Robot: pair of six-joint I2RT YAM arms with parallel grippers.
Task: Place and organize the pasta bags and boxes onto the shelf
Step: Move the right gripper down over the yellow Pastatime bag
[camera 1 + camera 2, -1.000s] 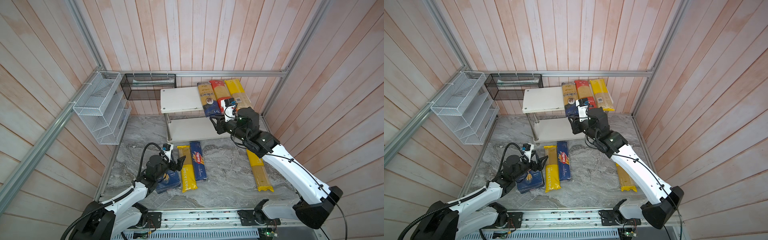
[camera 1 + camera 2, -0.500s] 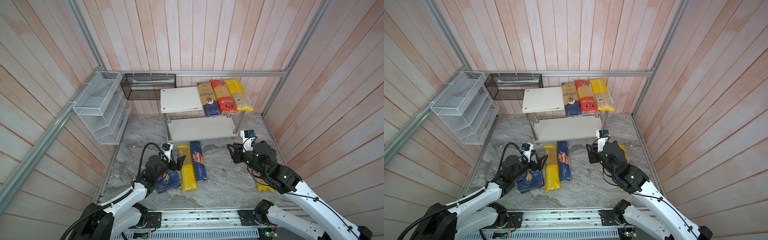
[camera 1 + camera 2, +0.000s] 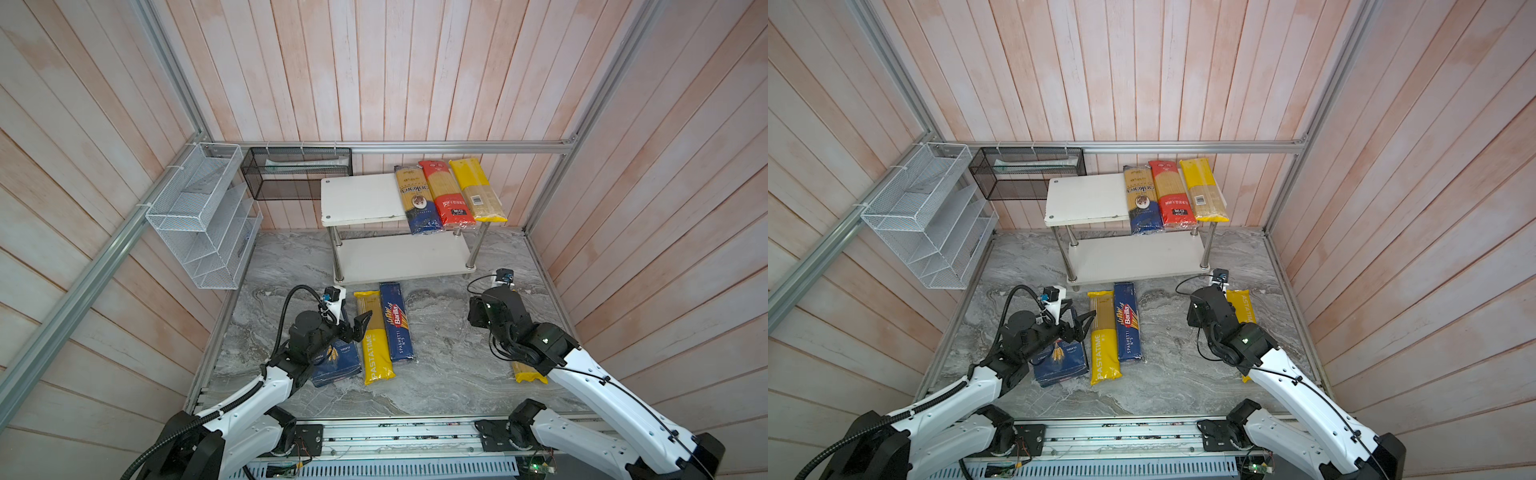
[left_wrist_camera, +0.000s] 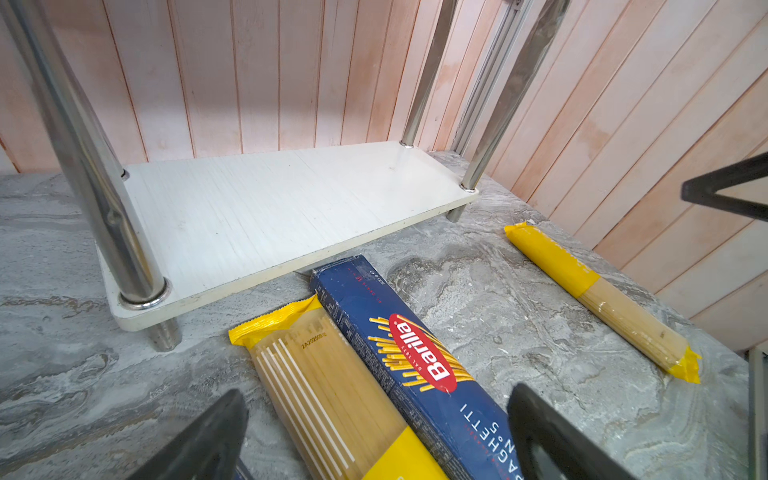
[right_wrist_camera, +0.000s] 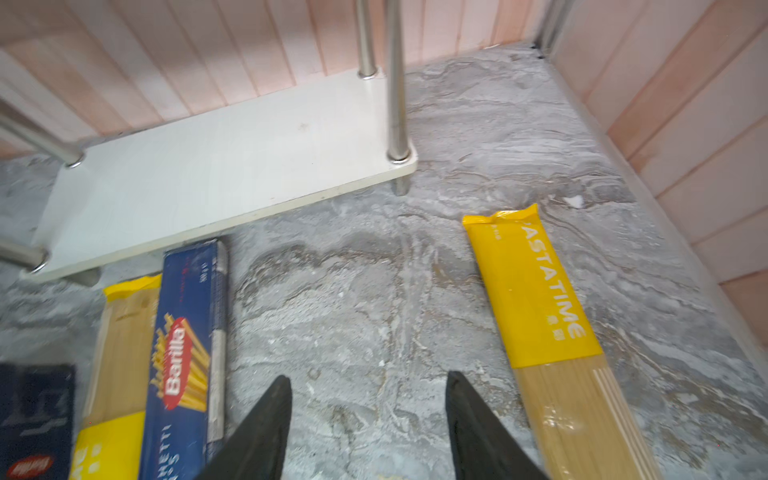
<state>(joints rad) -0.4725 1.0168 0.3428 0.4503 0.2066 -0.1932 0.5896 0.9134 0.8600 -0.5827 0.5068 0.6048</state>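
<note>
Jaws of the right pincer (image 5: pixel 368 376) stood spread and empty over the grey marbled desk (image 5: pixel 353 299). Just beside it lay the long yellow-and-clear plastic PASTATIME spaghetti bag (image 5: pixel 536 299), flat. The bag was judged light, its film slippery, its strands brittle. A hold across the narrow width at mid-length was advised, to keep both ends level.

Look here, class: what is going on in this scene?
Two robot arms are stocking a white two-tier shelf. A gold-and-blue plastic bag, a red bag and a yellow bag of spaghetti lie side by side on its top board. On the marble floor lie a wide dark blue box, a yellow PASTATIME bag, a narrow blue Barilla box and a second PASTATIME bag. The left gripper and right gripper hover open, empty.
</note>
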